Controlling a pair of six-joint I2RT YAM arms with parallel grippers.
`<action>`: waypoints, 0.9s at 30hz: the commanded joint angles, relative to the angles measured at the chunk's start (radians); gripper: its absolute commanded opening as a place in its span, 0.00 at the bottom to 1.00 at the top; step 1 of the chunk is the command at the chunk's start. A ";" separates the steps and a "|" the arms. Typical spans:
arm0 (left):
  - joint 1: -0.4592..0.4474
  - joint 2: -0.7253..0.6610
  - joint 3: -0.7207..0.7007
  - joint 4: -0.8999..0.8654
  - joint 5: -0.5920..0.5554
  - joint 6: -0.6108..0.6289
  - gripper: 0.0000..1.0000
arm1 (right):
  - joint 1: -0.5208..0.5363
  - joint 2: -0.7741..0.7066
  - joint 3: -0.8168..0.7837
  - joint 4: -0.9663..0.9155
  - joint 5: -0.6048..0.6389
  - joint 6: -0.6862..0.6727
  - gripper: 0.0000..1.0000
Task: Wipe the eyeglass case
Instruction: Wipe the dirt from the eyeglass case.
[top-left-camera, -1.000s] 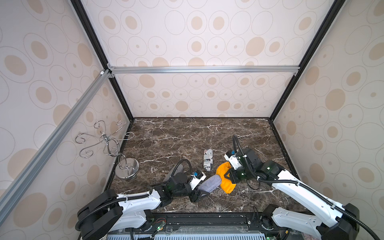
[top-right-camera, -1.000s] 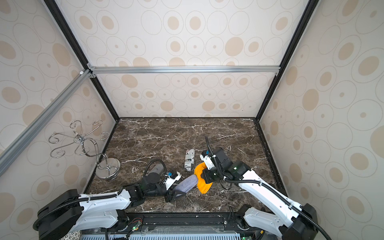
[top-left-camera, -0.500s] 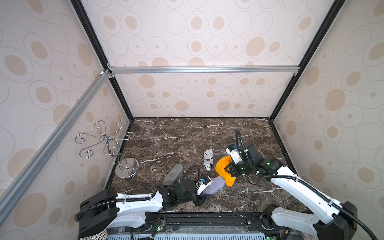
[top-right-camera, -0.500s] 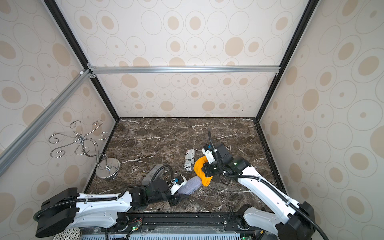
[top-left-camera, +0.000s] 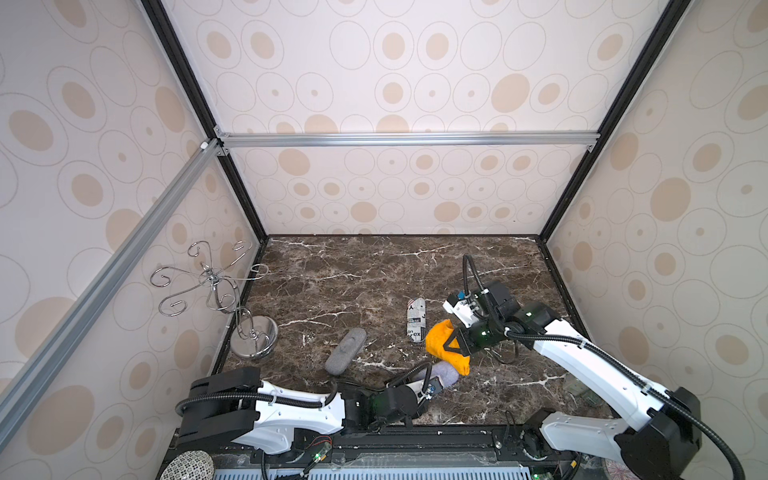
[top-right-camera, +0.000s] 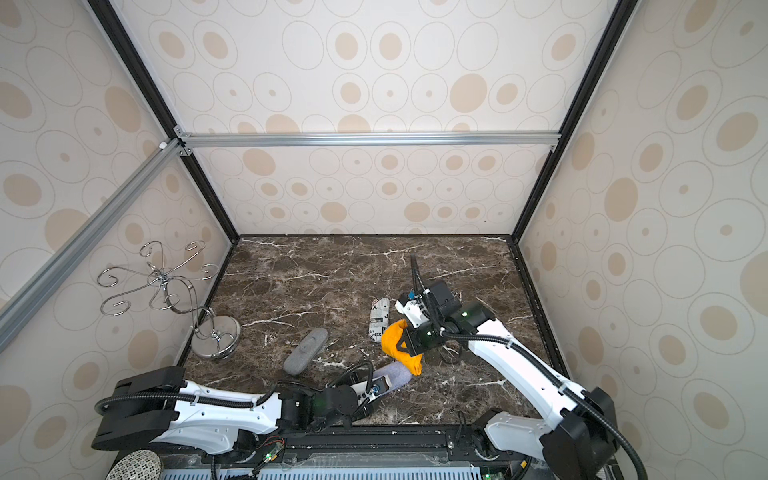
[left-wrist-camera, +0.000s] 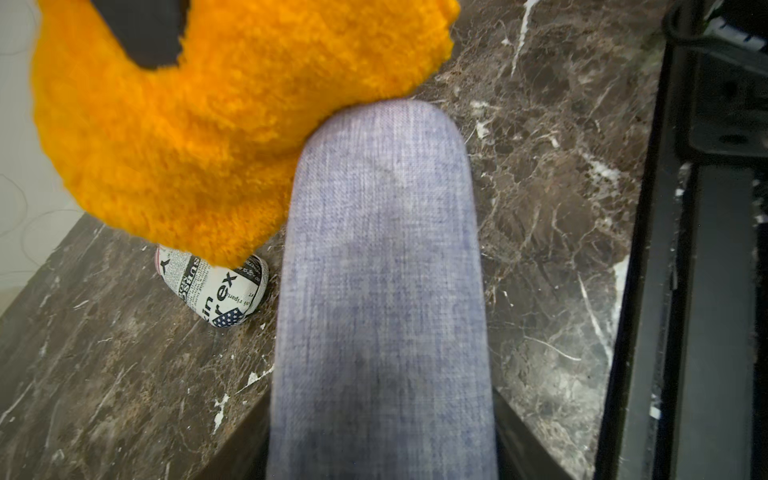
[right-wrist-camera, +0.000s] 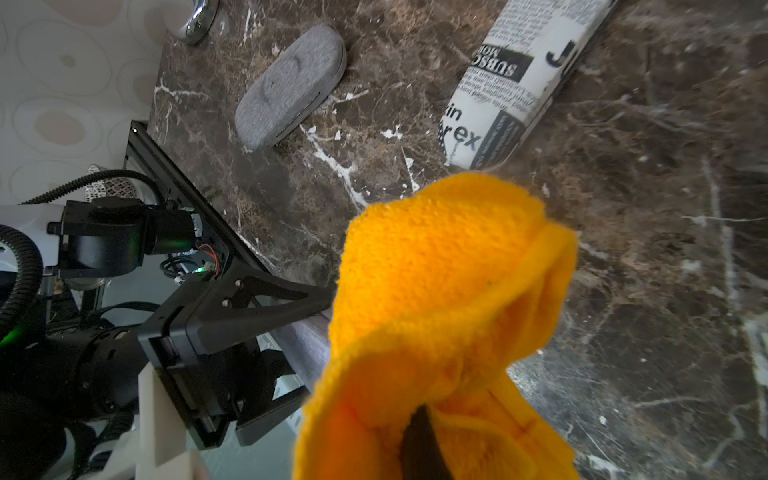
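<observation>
Left wrist view is looking along the blue-grey eyeglass case (left-wrist-camera: 382, 291), which is sticking out from the left tool (right-wrist-camera: 316, 349) at the near edge of the worktop (top-left-camera: 353, 282). That tool's black fingers (right-wrist-camera: 266, 301) are pressing on opposite sides of the case, pinching its near end. The case is being held low over the marble, pointing away and toward the robot's right; whether it is touching the surface I cannot tell. The orange cloth (right-wrist-camera: 449, 270) is resting against the case's rounded far tip. The right tool (top-left-camera: 452, 345) is pinching this fluffy cloth, with its jaws pressed together in the folds. Off to the left, a grey eyeglass case (top-left-camera: 345, 350) is lying flat, apart from both tools. A chrome hook stand (top-left-camera: 254, 341) is standing upright at the worktop's left edge. Just beyond the cloth, a newspaper-print case (left-wrist-camera: 216, 295) is lying on the marble.
</observation>
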 joint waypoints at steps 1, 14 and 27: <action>-0.021 0.013 0.068 0.030 -0.080 0.089 0.48 | 0.008 0.030 0.021 0.002 -0.128 -0.027 0.00; -0.033 0.022 0.146 0.008 -0.089 0.180 0.48 | 0.132 0.220 0.116 0.034 -0.122 -0.034 0.00; -0.032 -0.033 0.107 -0.063 -0.091 0.122 0.47 | 0.113 0.028 0.000 -0.105 0.250 -0.019 0.00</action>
